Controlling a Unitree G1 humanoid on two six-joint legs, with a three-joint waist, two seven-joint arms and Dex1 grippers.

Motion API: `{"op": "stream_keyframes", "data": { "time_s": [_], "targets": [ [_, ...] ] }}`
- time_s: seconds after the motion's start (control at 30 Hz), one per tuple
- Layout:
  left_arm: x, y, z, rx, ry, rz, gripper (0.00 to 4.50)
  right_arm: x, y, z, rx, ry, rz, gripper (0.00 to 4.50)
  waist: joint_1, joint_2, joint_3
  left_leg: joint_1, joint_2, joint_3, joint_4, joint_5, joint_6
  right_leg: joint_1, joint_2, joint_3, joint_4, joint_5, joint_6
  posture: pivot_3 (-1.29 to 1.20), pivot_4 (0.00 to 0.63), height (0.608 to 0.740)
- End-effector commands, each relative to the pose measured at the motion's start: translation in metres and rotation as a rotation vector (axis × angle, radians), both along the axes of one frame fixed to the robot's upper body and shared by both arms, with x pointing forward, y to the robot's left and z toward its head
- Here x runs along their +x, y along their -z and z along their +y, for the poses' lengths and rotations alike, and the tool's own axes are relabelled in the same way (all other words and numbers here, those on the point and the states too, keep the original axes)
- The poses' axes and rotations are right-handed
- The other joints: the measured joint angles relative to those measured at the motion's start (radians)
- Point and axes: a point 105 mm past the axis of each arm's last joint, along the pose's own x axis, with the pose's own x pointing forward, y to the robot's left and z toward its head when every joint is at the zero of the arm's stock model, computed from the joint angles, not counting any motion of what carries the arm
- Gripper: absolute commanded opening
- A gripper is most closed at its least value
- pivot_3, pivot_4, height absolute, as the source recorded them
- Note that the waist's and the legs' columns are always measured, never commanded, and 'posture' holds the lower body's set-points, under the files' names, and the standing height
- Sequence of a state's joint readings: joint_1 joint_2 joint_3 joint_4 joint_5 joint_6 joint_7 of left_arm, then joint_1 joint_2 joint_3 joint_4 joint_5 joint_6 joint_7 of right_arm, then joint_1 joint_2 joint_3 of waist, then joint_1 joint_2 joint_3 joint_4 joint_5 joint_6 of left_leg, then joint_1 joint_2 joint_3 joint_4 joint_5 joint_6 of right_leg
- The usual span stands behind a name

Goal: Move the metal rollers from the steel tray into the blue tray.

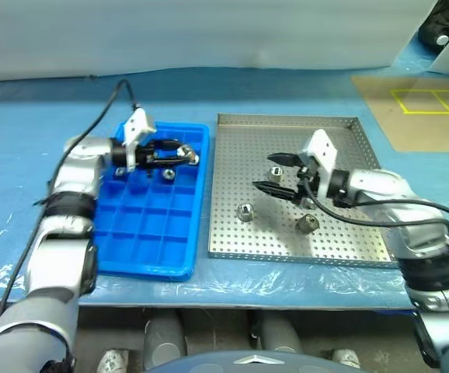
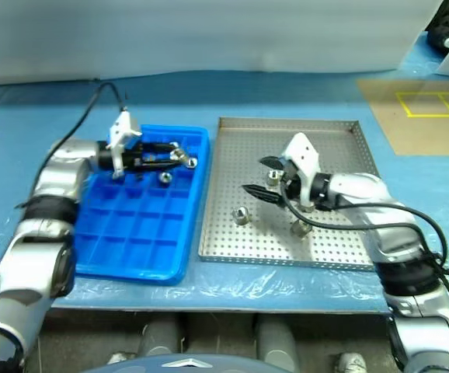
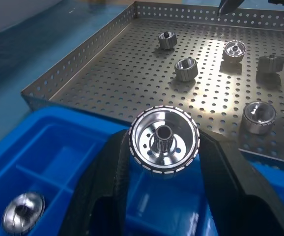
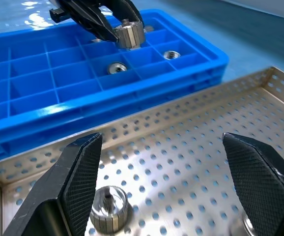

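On the blue worktop (image 1: 22,171), the blue tray (image 1: 151,241) lies on the left side. The left end effector (image 1: 187,155) is above its far part and is clamped on 1 metal roller (image 3: 164,140). In the compartments, several rollers (image 4: 116,67) already lie. To the right, just beside it, is the steel tray (image 1: 232,233). In the left wrist view I count 5 rollers (image 3: 186,69) on its perforated floor. The right end effector (image 1: 275,172) is above this tray, its 2 fingers (image 4: 78,167) wide apart and holding nothing, with 1 roller (image 4: 110,209) lying below them.
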State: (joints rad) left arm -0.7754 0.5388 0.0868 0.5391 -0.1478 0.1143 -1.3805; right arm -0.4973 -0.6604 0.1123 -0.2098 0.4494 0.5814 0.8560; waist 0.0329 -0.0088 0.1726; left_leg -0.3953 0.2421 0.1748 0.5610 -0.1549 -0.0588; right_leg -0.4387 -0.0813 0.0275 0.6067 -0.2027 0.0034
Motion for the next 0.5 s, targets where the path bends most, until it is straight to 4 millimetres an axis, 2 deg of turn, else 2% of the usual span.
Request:
{"op": "stream_keyframes", "data": {
  "time_s": [0.03, 0.17, 0.37, 0.5],
  "targets": [
    [-0.021, -0.021, 0.008, -0.021, -0.018, -0.064, 1.73, 0.005, -0.007, 0.008, -0.003, -0.06, -0.043, 4.02, 0.016, 0.0, 0.0, 0.0, 0.0, 0.0, 0.0, 0.0, 0.0, 0.0, 0.0, 0.0, 0.0, 0.0, 0.0, -0.05, 0.15, 0.74],
    [-0.046, -0.02, 0.029, -0.042, -0.111, -0.039, 1.73, 0.01, -0.003, 0.018, -0.009, -0.115, -0.037, 4.02, 0.037, 0.0, 0.0, 0.0, 0.001, 0.0, 0.0, 0.0, -0.001, 0.0, 0.0, -0.001, 0.001, 0.0, 0.0, 0.01, 0.15, 0.74],
    [-0.071, -0.01, 0.06, -0.035, -0.27, -0.003, 1.73, 0.01, -0.008, 0.034, 0.025, -0.206, -0.025, 4.02, 0.045, 0.0, 0.0, 0.0, 0.001, 0.0, 0.0, 0.001, -0.002, -0.001, 0.0, -0.001, 0.003, 0.0, 0.0, 0.09, 0.15, 0.74],
    [-0.085, -0.007, 0.07, -0.04, -0.335, 0.003, 1.73, 0.003, -0.007, 0.059, 0.041, -0.32, -0.005, 4.02, 0.051, 0.0, 0.0, 0.0, 0.002, -0.001, -0.001, 0.001, -0.003, -0.001, 0.0, -0.002, 0.002, 0.0, 0.0, 0.16, 0.15, 0.74]
  ]
}}
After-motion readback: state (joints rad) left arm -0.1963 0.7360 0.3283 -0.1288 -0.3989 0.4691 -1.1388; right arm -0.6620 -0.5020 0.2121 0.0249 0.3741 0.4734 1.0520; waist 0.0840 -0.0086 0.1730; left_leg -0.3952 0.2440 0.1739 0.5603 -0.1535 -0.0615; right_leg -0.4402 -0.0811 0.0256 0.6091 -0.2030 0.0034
